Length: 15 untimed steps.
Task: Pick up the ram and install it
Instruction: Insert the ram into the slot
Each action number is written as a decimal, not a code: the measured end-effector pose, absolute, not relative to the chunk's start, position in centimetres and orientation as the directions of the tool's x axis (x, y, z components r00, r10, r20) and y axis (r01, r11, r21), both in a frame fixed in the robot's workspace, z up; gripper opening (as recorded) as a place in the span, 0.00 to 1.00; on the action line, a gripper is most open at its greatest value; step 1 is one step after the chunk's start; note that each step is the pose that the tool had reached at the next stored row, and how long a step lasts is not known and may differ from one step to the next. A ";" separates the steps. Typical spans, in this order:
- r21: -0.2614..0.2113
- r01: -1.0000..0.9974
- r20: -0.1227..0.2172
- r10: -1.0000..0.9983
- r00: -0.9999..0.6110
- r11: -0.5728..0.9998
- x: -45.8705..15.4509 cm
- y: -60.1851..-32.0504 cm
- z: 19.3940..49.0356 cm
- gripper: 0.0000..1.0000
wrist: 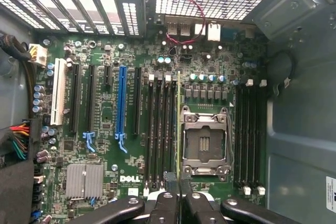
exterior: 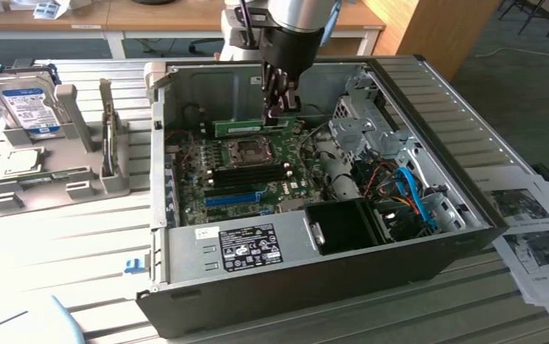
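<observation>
Hand [exterior: 277, 115] grips ram [exterior: 244, 127] edge-down over motherboard [exterior: 289, 185] inside computer case [exterior: 446, 107].

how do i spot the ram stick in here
Find the open black computer case, then the green motherboard inside it. Over the board, the black gripper grips a long thin green circuit-board ram stick. Unlike the bright blue slot fixed on the board, it is held on edge.

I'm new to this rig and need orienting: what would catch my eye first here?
An open PC case dominates the table. The gripper hangs inside, shut on the green ram, over the motherboard beside the CPU socket. At the exterior view's left, a hard drive stands in a grey rack.
</observation>
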<state>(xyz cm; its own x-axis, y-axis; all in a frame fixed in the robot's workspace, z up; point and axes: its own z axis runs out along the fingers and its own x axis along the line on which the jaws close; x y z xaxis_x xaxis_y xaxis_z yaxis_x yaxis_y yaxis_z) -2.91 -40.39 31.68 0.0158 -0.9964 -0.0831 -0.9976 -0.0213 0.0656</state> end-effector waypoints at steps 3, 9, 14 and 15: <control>0.066 -0.998 -0.083 -0.996 0.016 -0.021 -2.9 -40.4 31.5 0.11; 0.066 -0.998 -0.083 -0.996 0.016 -0.021 -2.9 -40.5 31.1 0.11; 0.066 -0.998 -0.083 -0.996 0.016 -0.021 -2.9 -40.6 30.8 0.11; 0.066 -0.998 -0.083 -0.996 0.016 -0.021 -2.9 -40.6 30.7 0.11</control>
